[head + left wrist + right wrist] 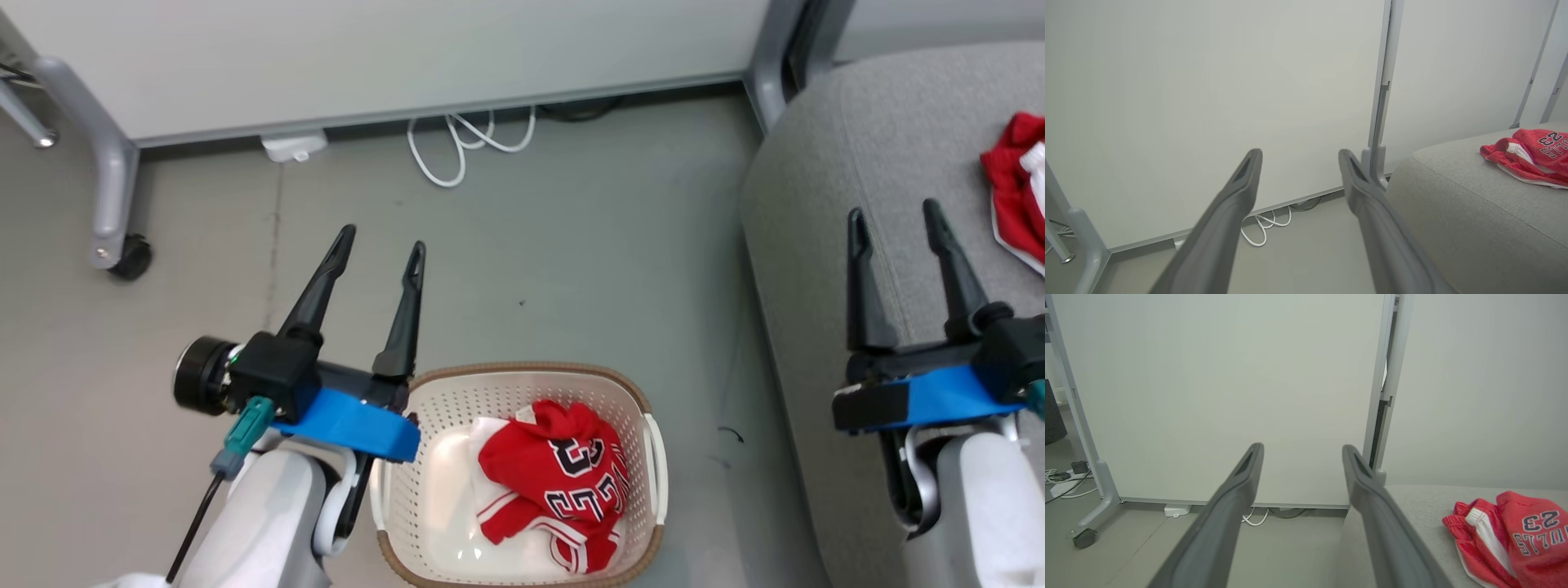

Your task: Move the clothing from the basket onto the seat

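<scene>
The clothing (555,469) lies crumpled by the basket's (522,369) right wall. The left jaws, wide and empty, hang over the floor (571,245) at its far-left corner; the right jaws, wide and empty, over the seat's (816,204) left edge. A shallow pinch might slip, or snag the wall and tip the basket. Cloth dropped on that rounded edge could slide off. A jersey (1012,184) lies farther in.

floor (571,245) bears the basket (522,372), seat (857,139) bears a red jersey (1011,192).
</scene>
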Robot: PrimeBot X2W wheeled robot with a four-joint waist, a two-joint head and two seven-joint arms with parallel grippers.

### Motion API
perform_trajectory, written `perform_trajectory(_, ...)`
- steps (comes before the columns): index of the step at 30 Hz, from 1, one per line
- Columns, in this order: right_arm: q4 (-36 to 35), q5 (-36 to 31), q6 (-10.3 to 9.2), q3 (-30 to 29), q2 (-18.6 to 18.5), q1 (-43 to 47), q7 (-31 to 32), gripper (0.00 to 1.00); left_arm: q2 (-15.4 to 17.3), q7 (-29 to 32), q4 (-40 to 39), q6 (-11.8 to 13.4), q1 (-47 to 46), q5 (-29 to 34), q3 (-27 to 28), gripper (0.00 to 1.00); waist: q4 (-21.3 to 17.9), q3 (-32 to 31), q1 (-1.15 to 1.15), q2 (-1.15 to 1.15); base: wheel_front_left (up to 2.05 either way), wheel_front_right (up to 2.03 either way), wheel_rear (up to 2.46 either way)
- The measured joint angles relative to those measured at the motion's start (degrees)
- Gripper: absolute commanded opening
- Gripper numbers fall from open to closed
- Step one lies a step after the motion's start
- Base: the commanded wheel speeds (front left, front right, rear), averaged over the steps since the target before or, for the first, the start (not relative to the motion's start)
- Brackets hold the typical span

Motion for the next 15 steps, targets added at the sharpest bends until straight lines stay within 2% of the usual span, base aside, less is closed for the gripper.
perform_trajectory(6,-1.6,-0.1,-0.01,2.4,0.6,3.6,0.0,1.00,-0.9,0.0,-0.6,-0.2,4.2,1.5,4.6,1.00,2.4,-3.3,0.00,0.00,0.00,0.00,0.00)
perform_trajectory(15,-4.2,-0.5,0.00,3.0,0.9,9.7,0.0,1.00,-2.1,0.0,-0.9,-0.9,9.2,4.0,9.5,1.00,4.3,-7.4,0.00,0.00,0.00,0.00,0.00)
